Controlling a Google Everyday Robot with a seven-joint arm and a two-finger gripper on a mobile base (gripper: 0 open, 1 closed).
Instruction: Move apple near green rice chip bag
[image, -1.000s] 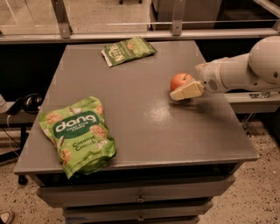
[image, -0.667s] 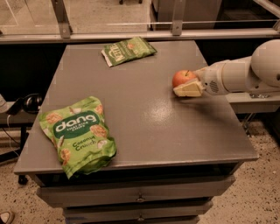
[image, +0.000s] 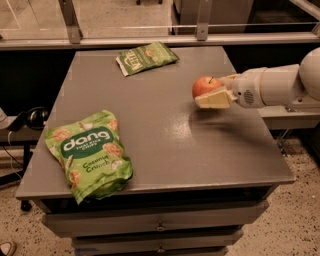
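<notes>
Dang bag (image: 90, 155): lies at the front-left corner of the table (image: 165, 150), in the same place as a second ago.
Small bag (image: 146, 57): flat and darker green, at the back edge; it has also not moved.
Change: the apple (image: 205, 86) is a little higher than before, and a shadow lies on the table below it, so I judge it is lifted off the surface.
Meaning: the pick seems done. What is left is the carry to the left and forward, because the dang bag is well apart from the apple.
Apple: round, red-orange, with a short dark stem on top; it is above the right side of the table.
Gripper (image: 210, 91): reaches in from the right, jaws clamped on the apple, one pale finger in front of it.
</notes>
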